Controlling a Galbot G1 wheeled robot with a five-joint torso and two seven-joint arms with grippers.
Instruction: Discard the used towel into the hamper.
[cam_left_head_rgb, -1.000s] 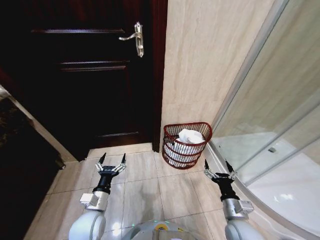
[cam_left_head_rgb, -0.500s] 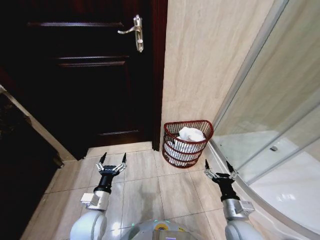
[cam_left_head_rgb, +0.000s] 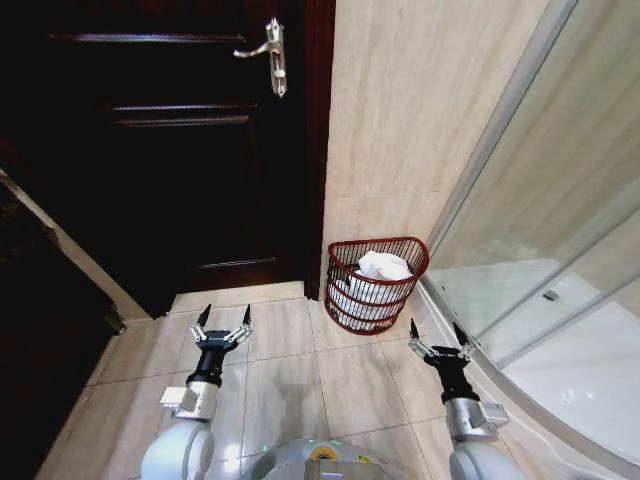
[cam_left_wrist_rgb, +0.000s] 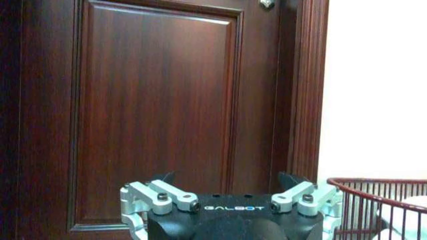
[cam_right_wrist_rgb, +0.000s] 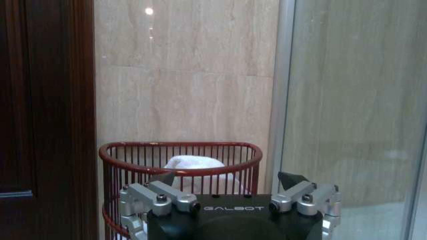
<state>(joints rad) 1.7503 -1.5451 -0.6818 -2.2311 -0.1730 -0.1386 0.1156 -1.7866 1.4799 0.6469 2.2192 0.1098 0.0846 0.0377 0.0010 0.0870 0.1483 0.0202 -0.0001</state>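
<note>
The reddish-brown wire hamper (cam_left_head_rgb: 343, 285) stands on the tiled floor against the beige wall, beside the dark door. A crumpled white towel (cam_left_head_rgb: 381, 266) lies inside it, its top showing above the rim. In the right wrist view the hamper (cam_right_wrist_rgb: 133, 172) and the towel (cam_right_wrist_rgb: 193, 164) sit straight ahead. My left gripper (cam_left_head_rgb: 223, 320) hovers low over the floor tiles to the hamper's left, open and empty. On the hamper's right, near the shower glass, my right gripper (cam_left_head_rgb: 435, 331) is open and empty too. The hamper's rim (cam_left_wrist_rgb: 377, 187) shows at the edge of the left wrist view.
A dark wooden door (cam_left_head_rgb: 150, 150) with a metal handle (cam_left_head_rgb: 268, 52) fills the left. A curved glass shower enclosure (cam_left_head_rgb: 560, 260) runs along the right, its base rail close to my right arm. Beige floor tiles (cam_left_head_rgb: 300, 365) lie open between the arms.
The head view has shifted slightly, so the door handle sits higher and the hamper a little to the right. Both grippers stay open in the same pose.
</note>
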